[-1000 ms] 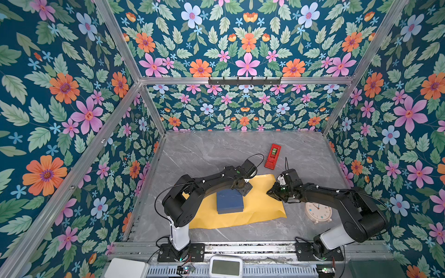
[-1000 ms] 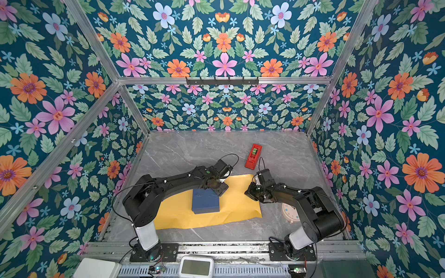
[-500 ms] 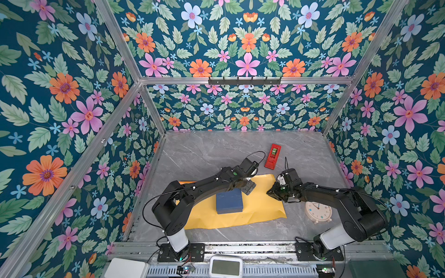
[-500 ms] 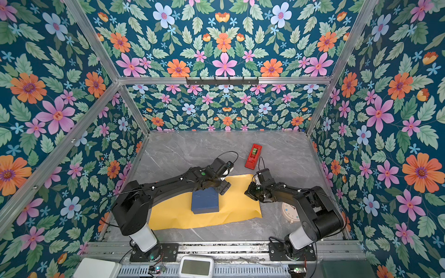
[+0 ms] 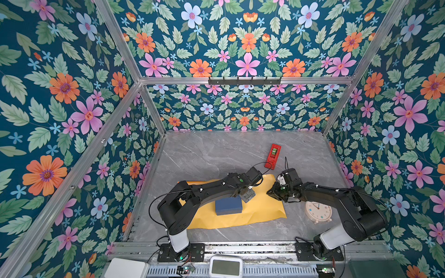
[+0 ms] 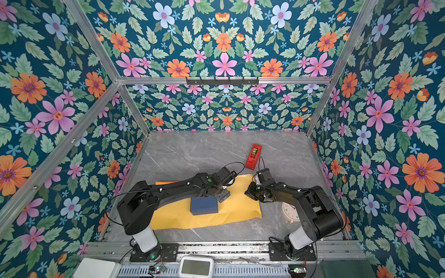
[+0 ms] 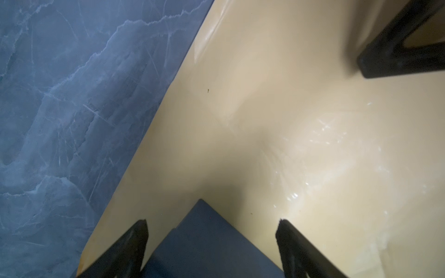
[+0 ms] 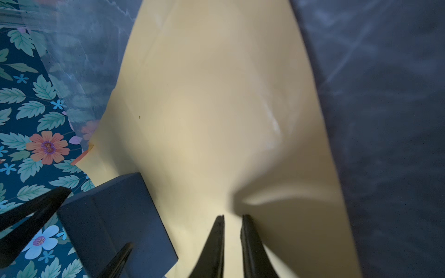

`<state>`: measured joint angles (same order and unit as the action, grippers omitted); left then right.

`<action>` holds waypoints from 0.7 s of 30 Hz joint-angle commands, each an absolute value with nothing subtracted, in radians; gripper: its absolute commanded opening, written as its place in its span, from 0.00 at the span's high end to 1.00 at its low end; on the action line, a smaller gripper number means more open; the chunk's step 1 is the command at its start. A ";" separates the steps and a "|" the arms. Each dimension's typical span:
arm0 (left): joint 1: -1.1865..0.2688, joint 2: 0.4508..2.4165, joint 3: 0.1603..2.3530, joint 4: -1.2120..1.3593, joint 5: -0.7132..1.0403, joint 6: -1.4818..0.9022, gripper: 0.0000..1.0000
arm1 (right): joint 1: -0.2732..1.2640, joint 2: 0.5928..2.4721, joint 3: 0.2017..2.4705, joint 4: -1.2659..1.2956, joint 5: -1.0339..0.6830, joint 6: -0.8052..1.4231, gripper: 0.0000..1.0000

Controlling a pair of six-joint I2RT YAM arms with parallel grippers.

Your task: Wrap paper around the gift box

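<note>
Left jaws wider over gift box (image 5: 228, 206) corner, right jaws near paper (image 5: 262, 209) edge

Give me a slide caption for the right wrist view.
Right tool is at the paper near the gift box.

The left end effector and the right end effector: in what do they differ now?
Opening: the left end effector stands wide open; the right end effector is almost closed.
Hold: neither end effector grips anything.
Place: the left one is at a corner of the gift box; the right one is apart from it.
Both are black and over the paper.
</note>
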<state>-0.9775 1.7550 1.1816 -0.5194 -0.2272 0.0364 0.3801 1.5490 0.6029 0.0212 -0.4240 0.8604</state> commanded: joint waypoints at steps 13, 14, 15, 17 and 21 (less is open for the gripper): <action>-0.977 1.631 1.172 -0.476 -0.206 0.011 0.12 | 0.381 1.568 0.609 -0.078 -0.322 0.853 0.82; -0.977 1.600 1.156 -0.473 -0.179 0.011 0.12 | 0.381 1.569 0.612 -0.079 -0.323 0.850 0.83; -0.977 1.570 1.132 -0.472 -0.157 0.011 0.12 | 0.382 1.569 0.615 -0.082 -0.323 0.848 0.82; -0.983 1.514 1.074 -0.470 -0.141 0.012 0.10 | 0.381 1.569 0.620 -0.089 -0.322 0.843 0.83; -1.028 1.377 0.942 -0.450 -0.141 0.105 0.00 | 0.381 1.574 0.627 -0.092 -0.324 0.834 0.83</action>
<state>-1.0065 1.4399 0.9947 -0.4648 -0.1658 0.0364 0.3824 1.5623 0.6273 0.0143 -0.4145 0.8555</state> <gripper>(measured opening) 0.998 0.174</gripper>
